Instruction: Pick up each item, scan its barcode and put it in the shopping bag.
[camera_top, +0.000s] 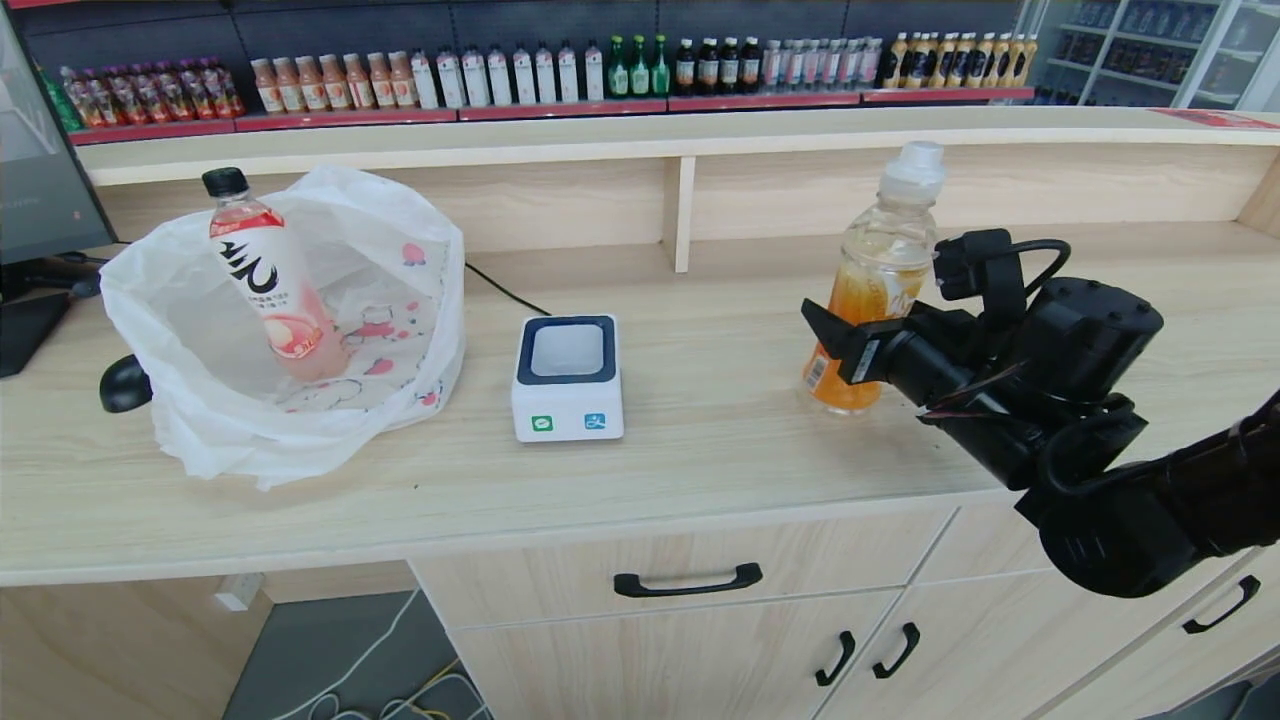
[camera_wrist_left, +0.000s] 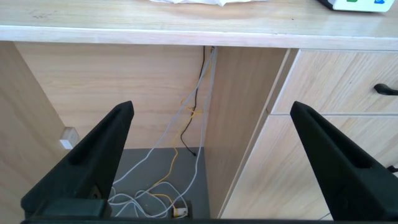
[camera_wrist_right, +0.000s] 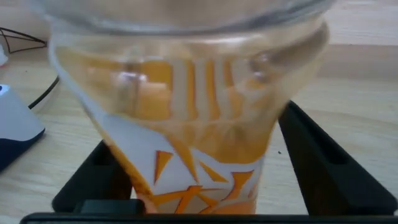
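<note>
An orange drink bottle (camera_top: 880, 280) with a white cap stands on the wooden counter (camera_top: 700, 460) at the right. My right gripper (camera_top: 858, 342) is open around its lower body, with a finger (camera_top: 835, 335) on the near side. In the right wrist view the bottle (camera_wrist_right: 186, 93) sits between the two fingers of the gripper (camera_wrist_right: 202, 129). The white scanner (camera_top: 567, 375) sits mid-counter. At the left, a white shopping bag (camera_top: 410, 250) holds a pink drink bottle (camera_top: 272, 285) leaning upright. My left gripper (camera_wrist_left: 211, 112) hangs open and empty in front of the counter's front edge.
A dark screen (camera_top: 40, 170) and a black mouse (camera_top: 125, 385) stand left of the bag. A raised wooden ledge (camera_top: 680, 135) runs along the back, with a divider (camera_top: 680, 210). Drawers with black handles (camera_top: 688, 582) are below. Cables (camera_wrist_left: 186, 143) hang under the counter.
</note>
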